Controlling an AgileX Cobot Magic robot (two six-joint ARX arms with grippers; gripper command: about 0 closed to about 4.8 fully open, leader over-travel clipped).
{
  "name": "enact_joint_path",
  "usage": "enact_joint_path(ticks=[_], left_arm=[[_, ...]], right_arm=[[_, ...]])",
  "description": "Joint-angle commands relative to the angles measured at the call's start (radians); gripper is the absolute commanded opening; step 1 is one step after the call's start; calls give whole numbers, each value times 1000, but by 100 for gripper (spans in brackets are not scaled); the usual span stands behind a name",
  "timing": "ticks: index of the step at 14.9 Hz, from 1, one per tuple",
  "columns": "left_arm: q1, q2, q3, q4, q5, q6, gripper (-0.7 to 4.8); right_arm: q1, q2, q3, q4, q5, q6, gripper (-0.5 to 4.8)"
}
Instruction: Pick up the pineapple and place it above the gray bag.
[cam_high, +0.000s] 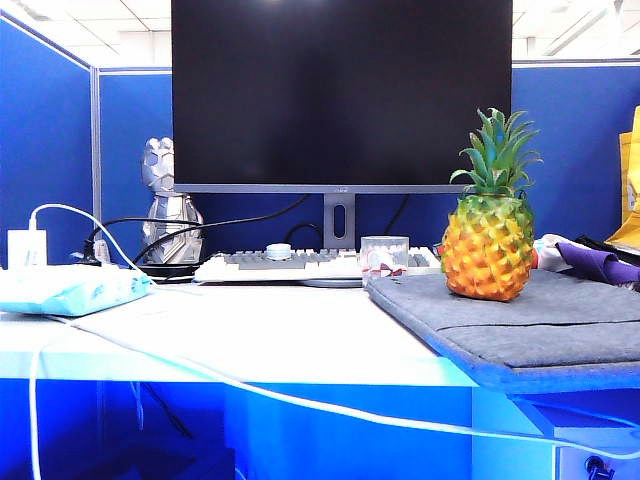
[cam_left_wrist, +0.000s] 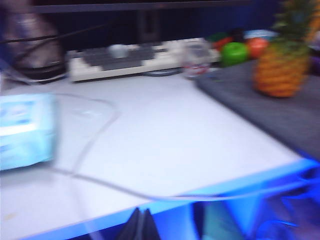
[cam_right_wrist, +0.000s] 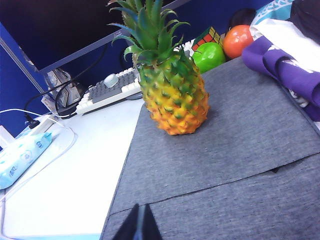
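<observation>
While both pairs of fingers sit pressed together with nothing between them, the pineapple stands upright and untouched on the gray bag. Only the dark tips of the right gripper show in the right wrist view, closed to a point over the near part of the bag, on the near side of its stitched seam; the fruit stands well apart from them at about 12 o'clock, past the seam, its spiky green crown rising before the monitor. Tips of the left gripper likewise meet in the blurred left wrist view, poised off the near edge of the white table; from there the pineapple lies far off at roughly 2 o'clock.

Seen from the exterior camera, where neither gripper appears, the pineapple rests at the far left part of the gray bag, which overhangs the table on the right. Behind the fruit, at about 1 o'clock in the right wrist view, sit a green round fruit and an orange one, with a purple cloth at 3 o'clock. A keyboard lies under the monitor, a light-blue packet rests at the table's left, and a white cable trails across the front.
</observation>
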Motion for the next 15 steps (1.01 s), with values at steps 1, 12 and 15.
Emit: enact_joint_path(ticks=[1, 12, 15], left_arm=[[1, -1, -32, 17, -285, -21, -3], [1, -3, -77, 23, -243, -41, -3], [1, -3, -77, 24, -243, -41, -3]], right_arm=[[1, 0, 1, 16, 45, -48, -4], [0, 0, 1, -25, 42, -72, -4], [0, 0, 1, -25, 42, -72, -4]])
